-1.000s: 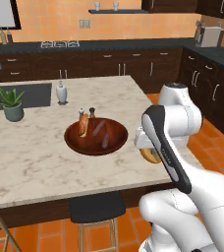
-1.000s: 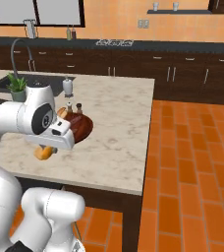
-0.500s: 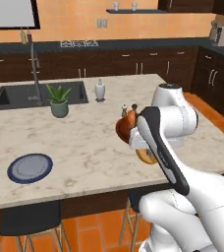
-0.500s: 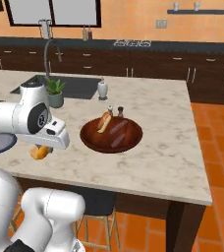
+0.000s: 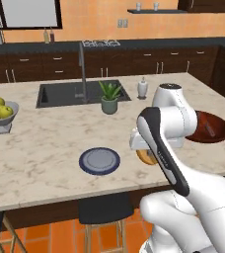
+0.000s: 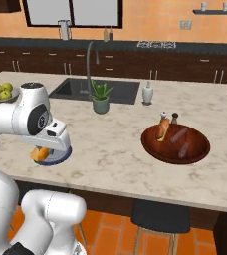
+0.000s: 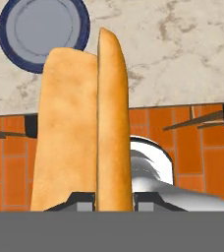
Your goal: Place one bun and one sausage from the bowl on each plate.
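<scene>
We see the gripper (image 7: 113, 199) with its fingers clamped on a bun (image 7: 84, 123), which stands lengthwise up the hand view. The blue plate (image 7: 43, 33) lies on the counter (image 7: 182, 49) at eleven o'clock from the bun there. In the left base view the bun (image 5: 145, 155) sits at three o'clock from the plate (image 5: 99, 161), near it. The bowl (image 6: 175, 142) rests well apart, holding another bun (image 6: 160, 130) and two sausages (image 6: 178, 134), no hold on them
</scene>
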Tool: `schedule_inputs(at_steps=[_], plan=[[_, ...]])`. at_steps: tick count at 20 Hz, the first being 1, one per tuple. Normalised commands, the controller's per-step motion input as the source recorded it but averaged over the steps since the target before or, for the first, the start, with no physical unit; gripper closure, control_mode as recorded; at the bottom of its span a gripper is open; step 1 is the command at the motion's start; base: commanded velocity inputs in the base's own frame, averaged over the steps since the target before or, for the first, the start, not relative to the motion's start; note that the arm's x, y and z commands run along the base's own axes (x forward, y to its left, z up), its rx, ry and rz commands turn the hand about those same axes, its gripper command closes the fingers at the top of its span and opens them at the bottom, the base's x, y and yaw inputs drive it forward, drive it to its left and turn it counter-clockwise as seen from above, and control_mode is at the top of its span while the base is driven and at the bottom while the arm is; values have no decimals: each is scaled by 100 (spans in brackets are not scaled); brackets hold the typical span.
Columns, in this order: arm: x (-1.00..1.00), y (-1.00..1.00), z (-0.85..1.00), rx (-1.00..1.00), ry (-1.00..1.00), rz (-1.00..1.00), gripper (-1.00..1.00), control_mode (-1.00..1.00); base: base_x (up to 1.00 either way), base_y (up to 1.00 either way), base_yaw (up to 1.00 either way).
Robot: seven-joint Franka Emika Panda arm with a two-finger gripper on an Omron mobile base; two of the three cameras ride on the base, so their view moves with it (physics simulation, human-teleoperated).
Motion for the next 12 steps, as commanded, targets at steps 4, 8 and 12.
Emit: schedule_inputs(at_steps=[4,8,12], plan=[[0,0,0,0,0,0,100,100,62,76,0],[0,0,0,0,0,0,100,100,50,38,0],[92,62,-13,0,0,1,100,-100,0,0,0]])
